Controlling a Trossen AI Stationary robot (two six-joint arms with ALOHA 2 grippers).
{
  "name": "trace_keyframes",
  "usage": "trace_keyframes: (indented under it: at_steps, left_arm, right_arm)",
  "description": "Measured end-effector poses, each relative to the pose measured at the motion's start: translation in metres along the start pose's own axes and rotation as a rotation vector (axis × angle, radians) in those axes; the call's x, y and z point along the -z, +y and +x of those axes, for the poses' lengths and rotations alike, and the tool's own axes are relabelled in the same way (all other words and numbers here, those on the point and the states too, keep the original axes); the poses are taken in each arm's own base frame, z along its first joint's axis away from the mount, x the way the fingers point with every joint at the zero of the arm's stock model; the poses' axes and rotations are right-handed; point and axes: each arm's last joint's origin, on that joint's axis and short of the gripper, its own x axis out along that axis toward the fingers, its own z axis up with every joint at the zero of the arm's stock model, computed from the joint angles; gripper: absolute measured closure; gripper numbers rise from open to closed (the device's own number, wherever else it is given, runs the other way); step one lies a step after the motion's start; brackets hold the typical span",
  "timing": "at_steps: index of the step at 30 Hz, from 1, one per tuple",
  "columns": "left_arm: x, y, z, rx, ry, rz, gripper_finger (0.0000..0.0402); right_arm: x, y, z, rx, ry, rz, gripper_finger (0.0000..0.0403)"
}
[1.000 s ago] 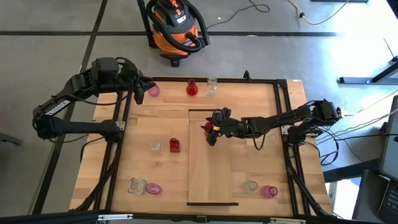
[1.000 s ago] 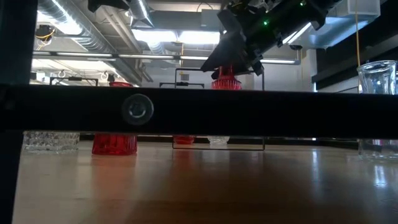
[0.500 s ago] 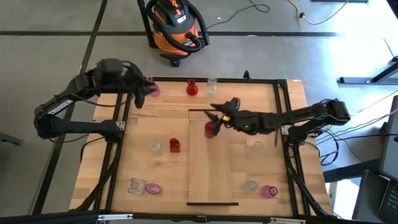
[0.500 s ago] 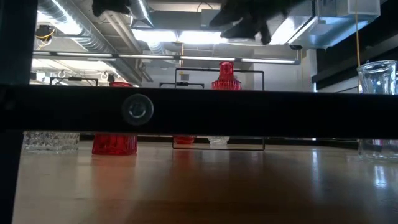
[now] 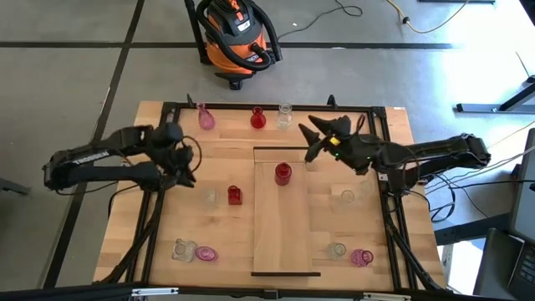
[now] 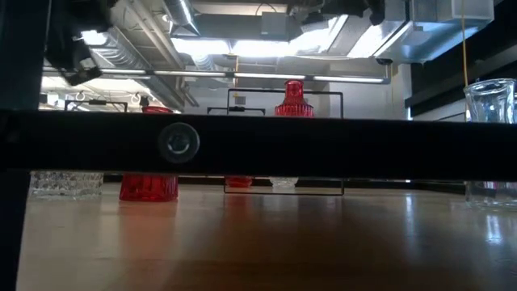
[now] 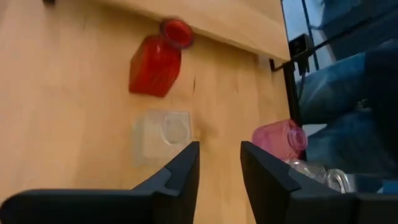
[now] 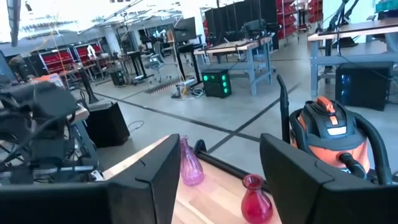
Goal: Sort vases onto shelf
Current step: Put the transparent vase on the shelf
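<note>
A red vase (image 5: 282, 173) stands upright on the pale shelf (image 5: 287, 242), near its far end, and shows in the low view as the red vase (image 6: 292, 99). My right gripper (image 5: 322, 134) is open and empty, raised beyond the shelf's far right corner. Its wrist view looks past the open gripper (image 8: 217, 186) at a pink vase (image 8: 189, 165) and a red vase (image 8: 255, 199). My left gripper (image 5: 180, 160) hovers open over the table's left part. In its wrist view the gripper (image 7: 217, 174) points at a clear vase (image 7: 163, 134) and a red vase (image 7: 155, 62).
Other vases stand on the table: pink (image 5: 205, 119), red (image 5: 257, 119) and clear (image 5: 285, 114) at the far edge, clear (image 5: 184, 249) and pink (image 5: 206, 253) near left, clear (image 5: 337, 249) and pink (image 5: 361, 257) near right, clear (image 5: 347, 196) beside the shelf. A black frame (image 5: 159, 201) borders the table.
My right gripper has left the red vase, which now stands on the shelf, then risen and drawn back toward the far right. My left gripper has moved from the pink vase at the far edge toward the near edge, close to the clear and red vases.
</note>
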Motion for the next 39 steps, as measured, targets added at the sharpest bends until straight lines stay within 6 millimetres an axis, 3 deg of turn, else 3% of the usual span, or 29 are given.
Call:
trace_keyframes:
  at_steps: [4, 8, 14, 20, 27, 39]
  left_arm:
    - [0.022, -0.003, -0.001, 0.025, -0.070, -0.072, 0.0317]
    - [0.041, -0.003, 0.006, 0.164, -0.126, -0.102, 0.0322]
    - [0.063, 0.014, 0.034, 0.219, -0.157, -0.113, 0.0287]
    - [0.055, 0.021, 0.046, 0.192, -0.323, -0.048, 0.0212]
    - [0.054, 0.026, 0.049, 0.037, -0.377, -0.056, 0.0142]
    - [0.058, 0.022, 0.073, -0.041, -0.173, -0.032, 0.0131]
  right_arm:
    - [-0.001, -0.003, -0.002, 0.016, 0.010, -0.014, 0.0200]
    - [-0.001, -0.003, -0.002, 0.019, 0.012, -0.017, 0.0200]
    - [-0.002, -0.009, 0.003, 0.041, 0.011, -0.021, 0.0200]
    - [-0.003, -0.012, 0.006, 0.053, 0.007, -0.017, 0.0200]
    - [-0.004, -0.016, 0.010, 0.053, 0.006, -0.013, 0.0200]
    - [-0.006, -0.022, 0.015, 0.028, 0.009, -0.008, 0.0201]
